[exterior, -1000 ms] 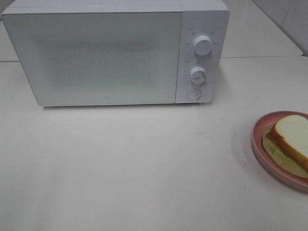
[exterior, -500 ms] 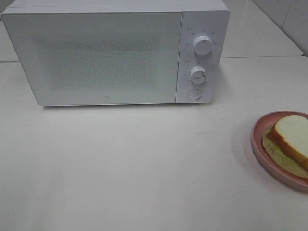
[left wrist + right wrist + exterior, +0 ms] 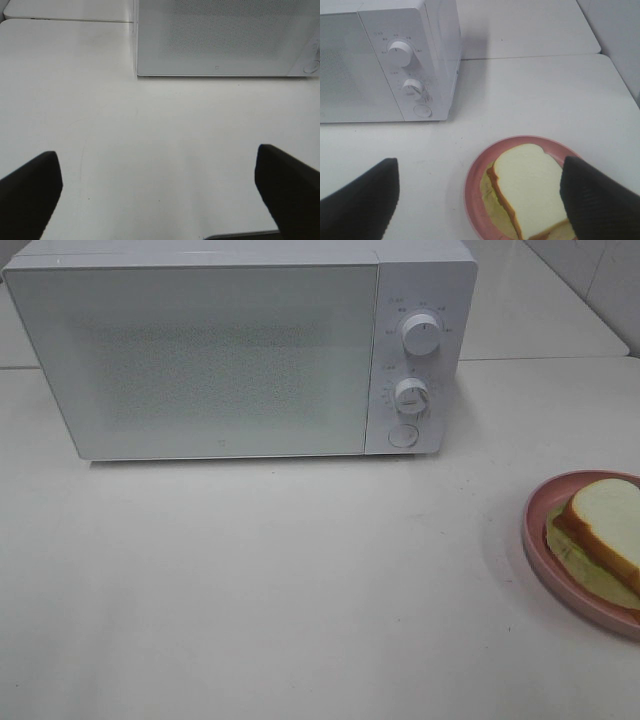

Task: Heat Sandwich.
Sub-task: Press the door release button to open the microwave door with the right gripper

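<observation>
Closed white microwave [image 3: 220, 350] at the back of a tabletop [image 3: 280, 580]; the sandwich [image 3: 607, 525] lies on a pink plate [image 3: 532, 530], front-right of it. Left claw [image 3: 159, 170] and right claw [image 3: 480, 172] spread wide, empty. Probably step 1: the door needs opening next.

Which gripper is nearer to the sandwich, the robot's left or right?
Right. The right gripper hangs open over the sandwich on its plate; the left gripper, also open, faces the table before the microwave door, with no sandwich in its view.
</observation>
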`<state>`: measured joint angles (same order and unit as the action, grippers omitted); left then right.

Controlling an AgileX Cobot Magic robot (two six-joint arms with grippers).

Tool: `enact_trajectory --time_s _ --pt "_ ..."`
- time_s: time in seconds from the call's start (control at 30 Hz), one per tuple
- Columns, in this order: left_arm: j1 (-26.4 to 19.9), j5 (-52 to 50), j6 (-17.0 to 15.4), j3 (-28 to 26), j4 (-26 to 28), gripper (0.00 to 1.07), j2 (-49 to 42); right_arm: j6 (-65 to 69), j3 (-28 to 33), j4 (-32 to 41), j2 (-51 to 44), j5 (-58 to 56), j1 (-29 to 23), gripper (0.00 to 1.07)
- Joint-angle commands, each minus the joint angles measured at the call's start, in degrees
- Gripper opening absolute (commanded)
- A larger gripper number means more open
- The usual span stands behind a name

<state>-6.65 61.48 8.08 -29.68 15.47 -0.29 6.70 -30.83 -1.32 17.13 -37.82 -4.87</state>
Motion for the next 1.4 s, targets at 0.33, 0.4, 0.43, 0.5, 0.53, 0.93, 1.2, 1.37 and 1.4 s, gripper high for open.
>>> enact_trajectory --time_s 0.33,0.4,0.43,0.5,0.53,0.93,1.2,1.37,1.4 --pt "-0.06 -0.06 -0.06 0.17 0.11 0.98 -0.92 0.34 5.96 0.0 8.82 14.67 -0.06 0.8" --pt "-0.06 -0.06 -0.06 0.17 0.11 0.98 -0.92 0.34 6.93 0.0 11.69 18.39 -0.06 0.79" --pt "-0.06 -0.06 -0.06 0.17 0.11 0.98 -0.92 0.34 7.33 0.0 12.83 19.37 -0.06 0.79" --pt "-0.06 -0.06 -0.06 0.17 0.11 0.98 -0.92 0.34 7.73 0.0 13.98 20.74 -0.06 0.79" --pt "-0.06 -0.06 -0.06 0.17 0.11 0.98 -0.92 0.34 8.02 0.0 15.18 22.06 -0.06 0.79" --pt "-0.06 -0.06 -0.06 0.17 0.11 0.98 -0.92 0.69 8.19 0.0 30.88 36.38 -0.06 0.76" --pt "-0.06 -0.06 -0.06 0.17 0.11 0.98 -0.92 0.57 8.19 0.0 40.45 46.01 -0.06 0.76" --pt "-0.06 -0.06 -0.06 0.17 0.11 0.98 -0.92 0.23 8.19 0.52 45.95 55.75 -0.06 0.76" --pt "-0.06 -0.06 -0.06 0.17 0.11 0.98 -0.92 -0.06 8.19 0.69 47.04 57.7 -0.06 0.76"
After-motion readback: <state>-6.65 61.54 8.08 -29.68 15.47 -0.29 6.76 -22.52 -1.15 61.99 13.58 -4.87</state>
